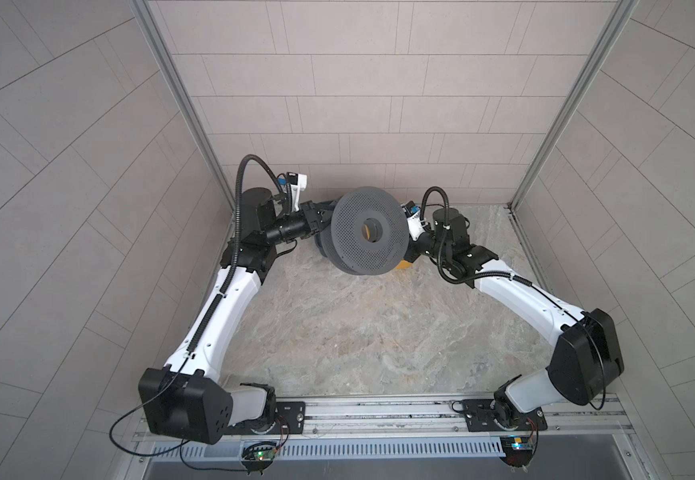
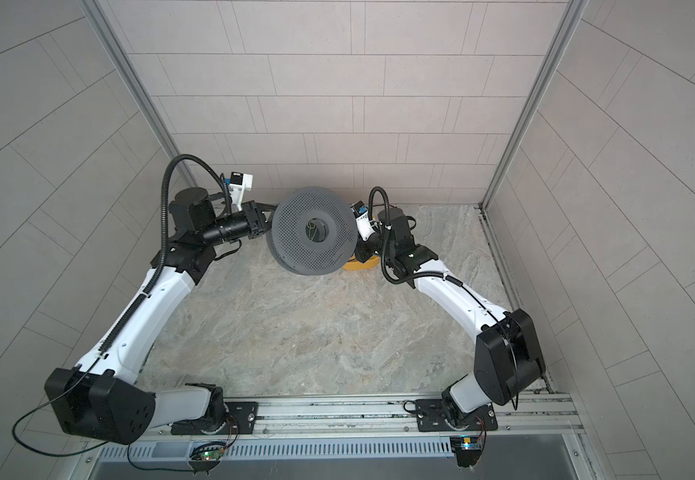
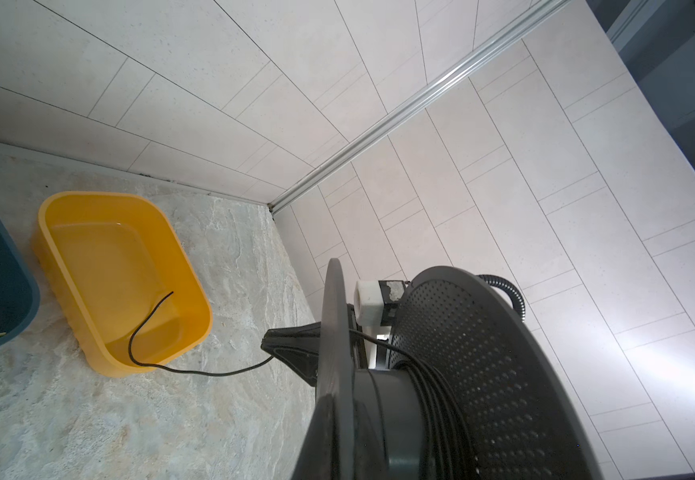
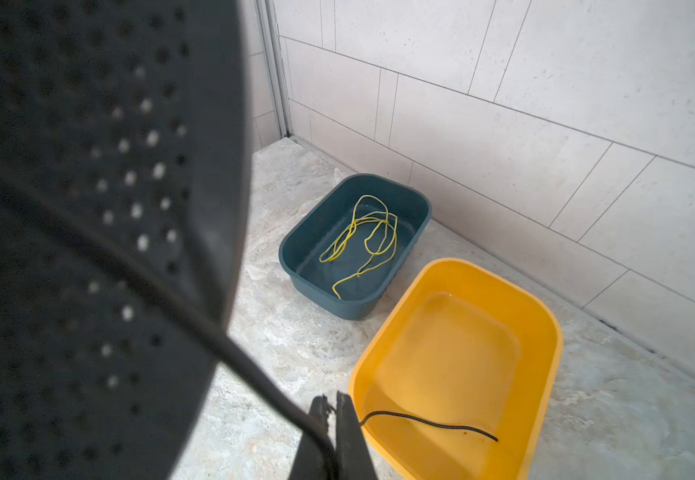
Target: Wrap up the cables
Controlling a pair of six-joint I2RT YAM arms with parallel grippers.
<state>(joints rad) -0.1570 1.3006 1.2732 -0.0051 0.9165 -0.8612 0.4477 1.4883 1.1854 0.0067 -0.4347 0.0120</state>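
Note:
A grey perforated spool [image 1: 368, 230] [image 2: 314, 230] hangs above the far middle of the table. My left gripper [image 3: 339, 424] [image 1: 323, 218] is shut on one of its flanges. Several turns of the thin black cable [image 3: 433, 395] lie round the hub. From there the cable runs to my right gripper [image 4: 331, 409], which is shut on it. Past the jaws it trails over the table [image 3: 213, 372], and its free end [image 4: 429, 424] lies inside the yellow bin [image 4: 545, 320]. In both top views the spool hides the right gripper's fingers.
The yellow bin [image 3: 67, 208] [image 1: 404, 264] stands near the back wall. Beside it is a teal bin [image 4: 296, 245] [image 3: 9, 286] holding a loose yellow-green cord [image 4: 362, 232]. Tiled walls enclose the back and both sides. The arm bases stand on a rail [image 1: 379, 411] at the front edge.

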